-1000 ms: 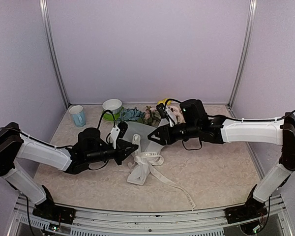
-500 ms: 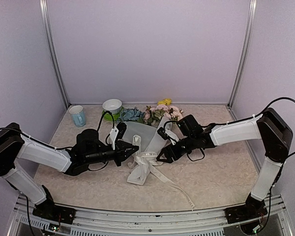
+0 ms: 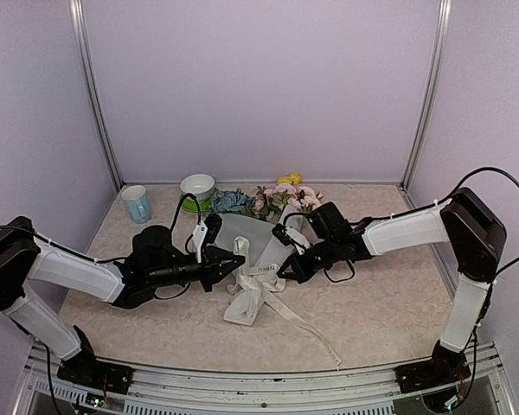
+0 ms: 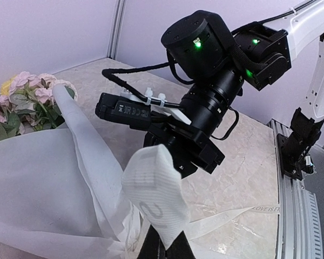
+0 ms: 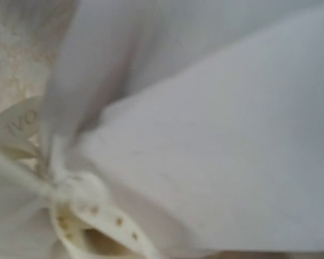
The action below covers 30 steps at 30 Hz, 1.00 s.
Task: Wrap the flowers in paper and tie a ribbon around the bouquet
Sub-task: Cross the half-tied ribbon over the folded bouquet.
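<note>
The bouquet point(image 3: 256, 223) is lying on the worktop point(image 3: 381, 303), with the flowers point(image 3: 281, 199) pointing toward the back wall and the paper point(image 3: 240, 233) cone narrowing toward the arms. The ribbon point(image 3: 258, 292) is sitting knotted at the narrow end, one tail trailing toward the near edge. The left gripper point(image 3: 236, 262) is pinching a fold of ribbon between fully closed jaws. The right gripper point(image 3: 285, 271) is sitting low at the knot's opposite side, jaws closed. Whether it is gripping anything cannot be told, as its wrist view is blurred. A blue cup point(image 3: 136, 204) and white bowl point(image 3: 197, 185) are standing at the back left.
</note>
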Tool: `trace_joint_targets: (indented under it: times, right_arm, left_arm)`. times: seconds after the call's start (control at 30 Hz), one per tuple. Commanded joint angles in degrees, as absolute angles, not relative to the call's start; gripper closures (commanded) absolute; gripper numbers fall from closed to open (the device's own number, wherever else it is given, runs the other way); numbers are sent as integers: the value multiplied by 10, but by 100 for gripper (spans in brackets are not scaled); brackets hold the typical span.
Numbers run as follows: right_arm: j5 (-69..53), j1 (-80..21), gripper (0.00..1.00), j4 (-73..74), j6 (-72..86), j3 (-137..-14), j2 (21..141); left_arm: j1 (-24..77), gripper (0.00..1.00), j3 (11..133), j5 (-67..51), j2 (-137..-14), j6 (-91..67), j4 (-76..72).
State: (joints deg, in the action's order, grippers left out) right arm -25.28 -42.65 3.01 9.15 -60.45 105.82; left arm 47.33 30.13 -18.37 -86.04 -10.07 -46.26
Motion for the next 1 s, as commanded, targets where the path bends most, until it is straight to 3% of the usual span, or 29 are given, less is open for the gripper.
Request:
trace_joint_targets:
  times: [0.0, 0.33, 0.6, 0.83, 0.9, 0.97]
  right_arm:
    - [-272, -438, 100, 18, 78, -608, 1006]
    - [-422, -493, 100, 36, 51, -553, 961]
    - [-394, -501, 60, 178, 3, -602, 985]
    - [-400, -441, 50, 229, -22, -608, 922]
    - [-324, -415, 52, 191, 8, -602, 911]
    - [-287, -412, 74, 153, 39, -612, 937]
  left_arm:
    - [474, 100, 311, -200, -861, -99, -496]
    - [472, 100, 330, -191, -917, -89, -509]
    - [480, 100, 315, -199, -919, -84, -510]
    - [480, 100, 307, -201, -911, -69, -500]
    - [479, 100, 307, -201, -909, -66, -499]
    - [479, 100, 308, -201, -908, -66, -499]
